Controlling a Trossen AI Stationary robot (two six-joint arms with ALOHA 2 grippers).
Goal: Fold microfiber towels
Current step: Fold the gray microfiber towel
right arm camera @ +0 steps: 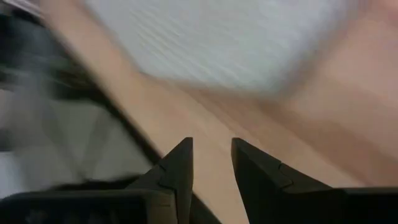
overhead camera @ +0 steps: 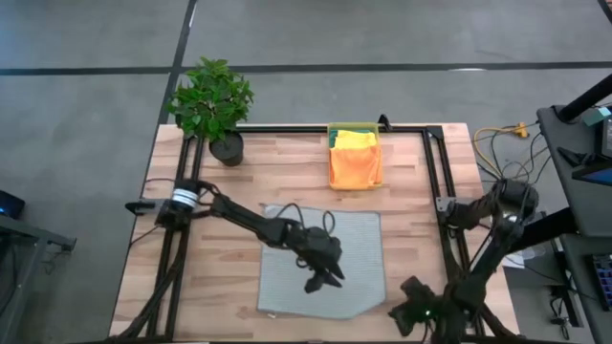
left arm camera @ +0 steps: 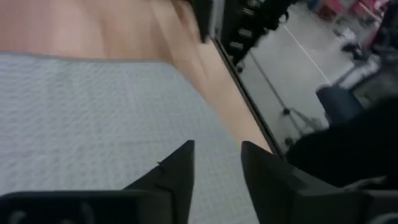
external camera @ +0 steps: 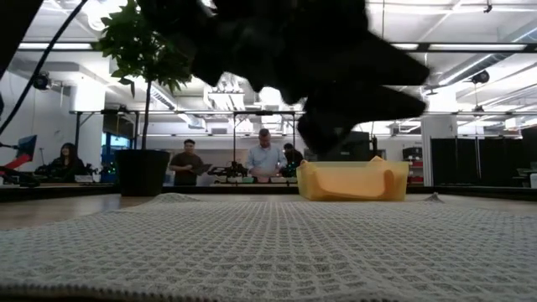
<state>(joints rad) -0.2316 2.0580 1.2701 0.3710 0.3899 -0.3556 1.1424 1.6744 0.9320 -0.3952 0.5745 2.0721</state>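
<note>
Grey towel [overhead camera: 325, 263]: flat, unfolded. Left gripper [overhead camera: 325, 277] above it, narrow gap, empty; right gripper [overhead camera: 413, 313] off-corner, likewise. Advise pinching matching corners, lifting evenly.

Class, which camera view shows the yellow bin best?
The high view: the yellow bin shows whole from above, holding orange and yellow cloths. The low view shows only its front wall, far off. Neither wrist view shows it.

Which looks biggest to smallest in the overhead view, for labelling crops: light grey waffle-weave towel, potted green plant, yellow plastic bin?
1. Light grey waffle-weave towel, spread flat, clearly largest.
2. Potted green plant, leaves included.
3. Yellow plastic bin, though the orange cloth spilling out makes it nearly match the plant.
</note>
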